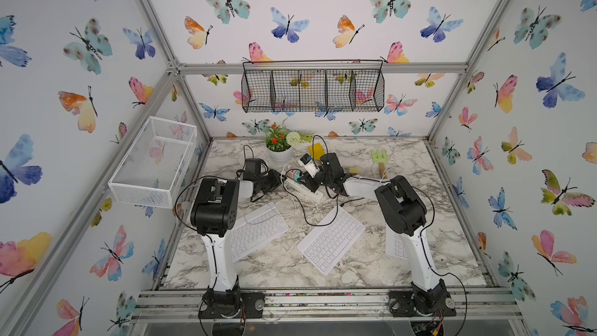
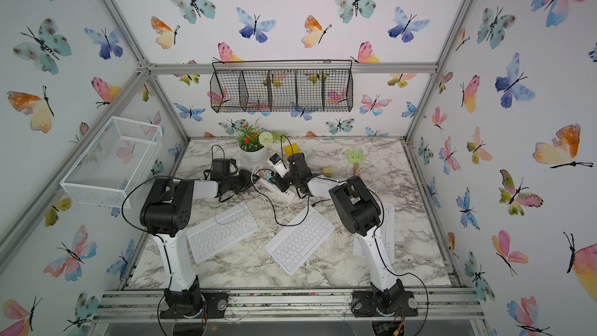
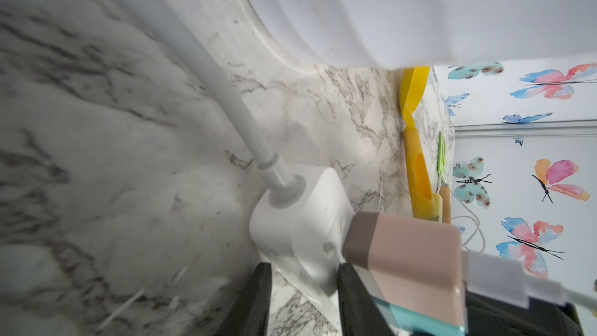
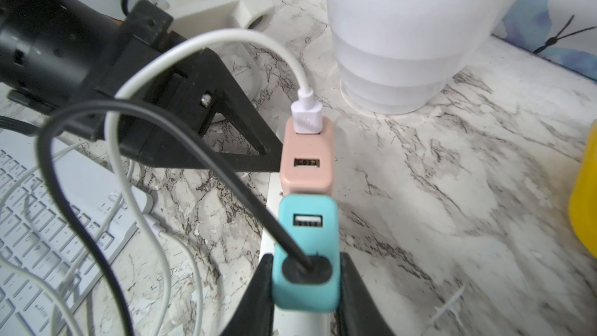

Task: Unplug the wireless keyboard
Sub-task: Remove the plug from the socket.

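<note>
A white power strip [image 1: 305,190] lies behind three white keyboards [image 1: 258,231] [image 1: 331,240] [image 1: 399,244]. A pink charger [image 4: 307,156] with a white USB plug [image 4: 307,117] and a teal charger [image 4: 305,221] with a black cable [image 4: 226,172] sit in the strip. My right gripper [image 4: 305,256] is shut on the teal charger, one finger on each side. My left gripper [image 3: 304,266] straddles the strip's cord end [image 3: 300,221]. One finger touches the strip and bare marble shows beside the other. The black cable curves toward the middle keyboard.
A white flower pot [image 1: 279,153] stands close behind the strip, with a yellow scoop [image 1: 316,150] and a green rake [image 1: 378,156] to its right. White cables loop over the left keyboard. A white mesh basket [image 1: 155,160] and a black wire basket [image 1: 313,90] hang on the walls.
</note>
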`<state>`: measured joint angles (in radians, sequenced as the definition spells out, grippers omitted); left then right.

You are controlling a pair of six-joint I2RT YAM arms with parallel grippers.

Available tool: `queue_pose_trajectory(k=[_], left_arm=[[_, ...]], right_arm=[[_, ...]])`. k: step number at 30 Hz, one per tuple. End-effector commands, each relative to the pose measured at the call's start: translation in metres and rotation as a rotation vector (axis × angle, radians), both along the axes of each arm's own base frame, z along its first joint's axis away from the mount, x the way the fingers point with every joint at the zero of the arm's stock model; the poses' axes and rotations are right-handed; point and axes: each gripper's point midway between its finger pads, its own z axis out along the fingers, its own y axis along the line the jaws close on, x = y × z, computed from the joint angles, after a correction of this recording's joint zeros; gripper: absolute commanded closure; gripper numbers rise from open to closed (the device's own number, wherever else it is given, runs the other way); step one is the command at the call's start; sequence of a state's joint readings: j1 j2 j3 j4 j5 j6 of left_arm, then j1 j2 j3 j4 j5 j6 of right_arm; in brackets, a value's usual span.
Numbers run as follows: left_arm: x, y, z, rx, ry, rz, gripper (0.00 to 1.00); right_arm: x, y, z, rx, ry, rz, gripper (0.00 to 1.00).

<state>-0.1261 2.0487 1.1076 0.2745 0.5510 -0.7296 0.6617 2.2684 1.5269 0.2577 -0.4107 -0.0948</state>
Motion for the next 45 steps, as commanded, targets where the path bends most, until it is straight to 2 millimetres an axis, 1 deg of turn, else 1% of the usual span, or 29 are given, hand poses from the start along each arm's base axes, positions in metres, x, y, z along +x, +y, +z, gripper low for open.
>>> queue_pose_trajectory(k=[1,5,9,15,19,28,32,35,42,45], left_arm=[[-0.028,0.006,-0.045,0.029,0.155,-0.004,0.63],[-0.035,0.006,-0.057,0.043,0.194,-0.004,0.63],[-0.041,0.010,-0.067,0.072,0.223,0.003,0.63],[-0.043,0.013,-0.071,0.091,0.236,-0.001,0.70],[-0.043,0.014,-0.073,0.101,0.242,-0.002,0.74],[-0.046,0.015,-0.077,0.114,0.252,-0.009,0.75],[-0.046,0.014,-0.078,0.115,0.257,-0.010,0.74],[-0.046,0.013,-0.079,0.115,0.260,-0.012,0.72],[-0.046,0.007,-0.083,0.116,0.270,-0.023,0.71],[-0.047,0.006,-0.085,0.119,0.277,-0.028,0.71]], right_arm=[[-0.005,0.015,0.003,0.028,-0.012,0.013,0.82],[-0.013,0.024,0.004,0.024,-0.047,0.027,0.82],[-0.023,0.033,0.004,-0.024,-0.138,0.045,0.82],[-0.023,0.033,0.015,-0.022,-0.202,0.028,0.82],[-0.025,0.042,0.026,0.026,-0.169,0.046,0.82],[-0.041,0.058,0.055,0.186,-0.073,0.123,0.83],[-0.042,0.059,0.062,0.201,-0.081,0.132,0.83],[-0.045,0.059,0.063,0.166,-0.152,0.130,0.83],[-0.057,0.065,0.053,0.018,-0.376,0.130,0.84],[-0.060,0.066,0.055,0.037,-0.362,0.134,0.84]])
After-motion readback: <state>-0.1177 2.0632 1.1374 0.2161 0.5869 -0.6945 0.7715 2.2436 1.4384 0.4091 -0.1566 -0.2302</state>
